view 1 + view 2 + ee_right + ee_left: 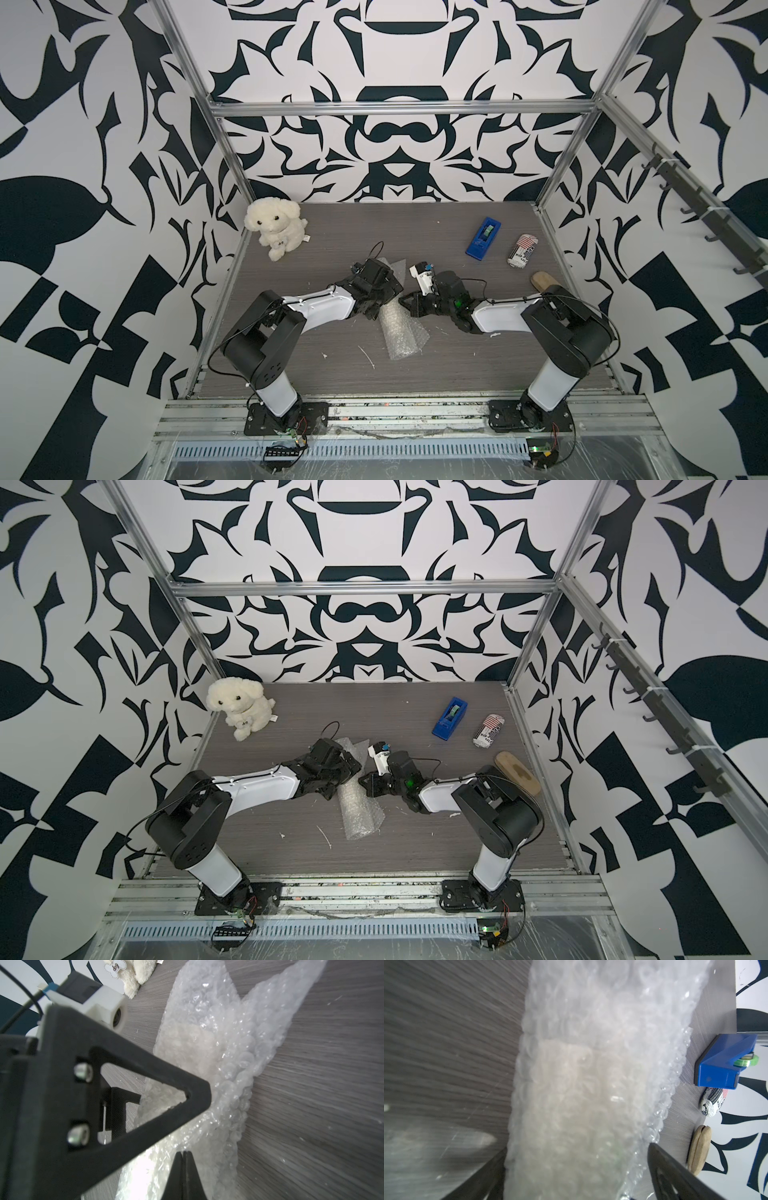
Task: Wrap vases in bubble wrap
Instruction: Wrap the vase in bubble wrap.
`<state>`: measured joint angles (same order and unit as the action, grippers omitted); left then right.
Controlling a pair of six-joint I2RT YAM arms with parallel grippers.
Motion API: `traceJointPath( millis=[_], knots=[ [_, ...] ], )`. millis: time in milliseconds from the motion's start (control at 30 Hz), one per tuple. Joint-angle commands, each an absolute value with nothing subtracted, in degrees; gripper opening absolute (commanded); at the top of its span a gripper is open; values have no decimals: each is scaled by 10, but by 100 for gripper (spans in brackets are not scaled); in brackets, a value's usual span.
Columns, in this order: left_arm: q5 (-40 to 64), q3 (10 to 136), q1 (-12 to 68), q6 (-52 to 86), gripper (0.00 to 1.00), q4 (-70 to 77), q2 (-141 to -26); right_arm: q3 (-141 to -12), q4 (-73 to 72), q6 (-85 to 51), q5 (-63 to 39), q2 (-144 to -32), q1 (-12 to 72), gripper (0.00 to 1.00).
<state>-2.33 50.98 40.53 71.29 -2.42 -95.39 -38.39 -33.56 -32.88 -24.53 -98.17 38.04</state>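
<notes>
The bubble wrap [401,332] lies rolled into a long bundle in the middle of the table, and it also shows in a top view [357,812]. A cream shape, the vase [571,1095], shows dimly through the layers and is otherwise hidden. My left gripper [577,1176] is open, with one finger on each side of the bundle; in a top view it [384,297] covers the bundle's far half. My right gripper [182,1154] is shut, its tips against the wrap from the right side [402,300]. I see nothing between its fingers.
A white plush dog [274,226] sits at the back left. On the right are a blue tape dispenser [482,239], a printed can [523,249] lying on its side and a wooden piece [544,282] by the metal frame post. White scraps dot the table's front.
</notes>
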Motion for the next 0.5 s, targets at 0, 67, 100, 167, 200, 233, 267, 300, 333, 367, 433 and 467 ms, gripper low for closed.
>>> traceJointPath(
  millis=[0,67,100,167,200,233,267,300,333,367,433,467],
  knots=[
    [-6,519,410,685,99,-24,-945,-405,-335,-322,-257,-971,388,4],
    [-4,522,413,672,99,-36,-948,-408,-330,-321,-258,-971,388,4],
    [-5,523,412,669,100,-41,-948,-409,-327,-320,-259,-972,388,4],
    [-1,521,412,663,100,-41,-944,-411,-324,-319,-259,-971,388,4],
    [-2,520,413,663,99,-40,-942,-413,-321,-318,-260,-972,388,4],
    [-2,517,412,663,99,-34,-938,-414,-317,-318,-260,-973,389,3],
    [-1,513,413,663,99,-25,-933,-415,-315,-317,-260,-974,388,3],
    [2,509,413,664,99,-14,-929,-414,-315,-316,-260,-976,389,3],
    [6,509,413,661,100,-11,-927,-417,-315,-317,-262,-978,389,3],
    [7,512,413,659,100,-15,-927,-418,-313,-316,-264,-980,389,3],
    [8,520,413,649,100,-27,-932,-421,-314,-317,-265,-982,389,3],
    [10,523,413,645,100,-31,-937,-422,-313,-316,-266,-983,390,3]
  ],
)
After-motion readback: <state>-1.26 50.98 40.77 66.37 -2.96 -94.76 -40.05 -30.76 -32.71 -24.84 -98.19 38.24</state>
